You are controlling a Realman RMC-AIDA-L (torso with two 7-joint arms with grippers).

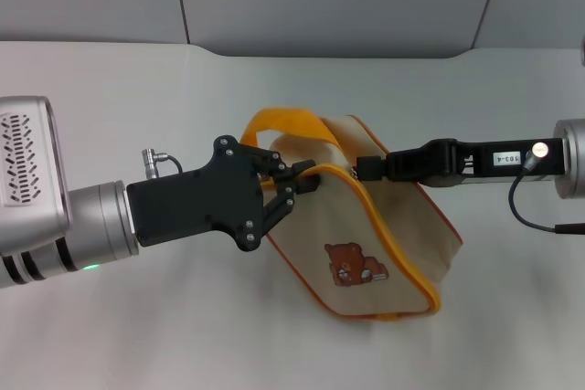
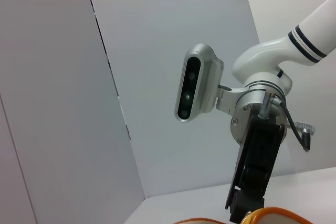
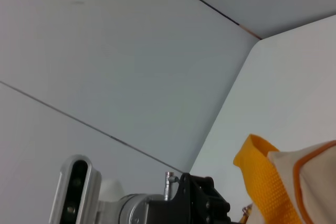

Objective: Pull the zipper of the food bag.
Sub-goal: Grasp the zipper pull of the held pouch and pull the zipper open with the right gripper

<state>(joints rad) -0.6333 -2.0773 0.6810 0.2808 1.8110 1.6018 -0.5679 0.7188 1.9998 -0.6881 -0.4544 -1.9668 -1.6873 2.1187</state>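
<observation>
On your left in the head view, the left claw [image 1: 297, 187] reaches in from the side to the near-left end of the food bag [image 1: 384, 226]. Its black fingers [image 1: 291, 171] are drawn close together at the bag's upper edge, where the yellow-orange zipper [image 1: 393, 235] track begins; you cannot tell whether they actually pinch the track or the small pull tab, since the fingers hide that spot.

The food bag sits near the middle of the white bench [image 1: 137, 98], tilted on its side, with the bear patch [image 1: 352, 264] facing up. The yellow loop handle [image 1: 288, 125] arches up behind the left claw. The zipper track runs along the bag's edge from the left claw down and round to the corner nearest you.

On your right, the right claw [image 1: 366, 168] comes in level from the right side, its tip at the bag's top edge just beside the handle's base. Its fingers look drawn together, but whether it has hold of fabric is not clear.

In the right wrist view the handle and a corner of beige canvas show beside the left arm's black claw.
</observation>
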